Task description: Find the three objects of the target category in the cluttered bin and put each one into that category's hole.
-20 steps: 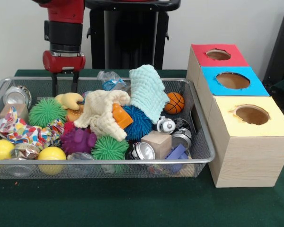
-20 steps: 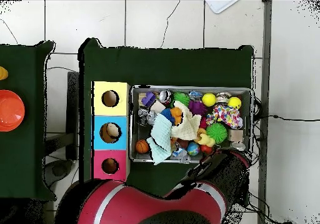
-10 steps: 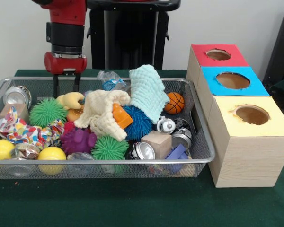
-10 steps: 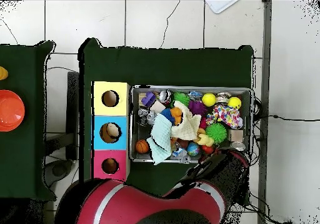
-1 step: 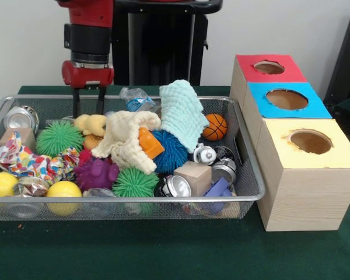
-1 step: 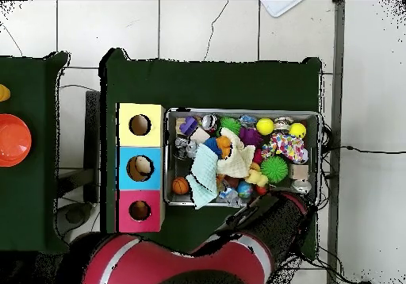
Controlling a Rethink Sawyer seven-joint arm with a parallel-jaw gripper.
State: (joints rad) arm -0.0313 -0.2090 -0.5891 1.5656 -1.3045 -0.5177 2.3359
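Observation:
My gripper (image 5: 88,111) hangs open at the back left of the wire bin (image 5: 134,98), its two fingers reaching down just behind a yellow plush toy (image 5: 92,123). Nothing is between the fingers. Beside the toy lie a cream cloth (image 5: 125,140) and a mint cloth (image 5: 184,114). To the right of the bin stand three boxes with holes in their tops: red (image 5: 267,69), blue (image 5: 287,99) and yellow (image 5: 310,142). In the overhead view the arm (image 6: 270,225) covers the gripper, and something pale lies inside the blue box's hole (image 6: 140,167).
The bin also holds a small basketball (image 5: 214,126), a blue spiky ball (image 5: 170,150), green spiky balls (image 5: 58,138), a purple spiky toy (image 5: 97,173), yellow balls (image 5: 63,191), a wooden block (image 5: 193,175), metal cans (image 5: 20,116) and a plastic bottle (image 5: 137,98).
The gripper has slid right along the bin's back edge in the front view and now hangs behind the yellow plush toy, which looks slightly shifted. It stays open.

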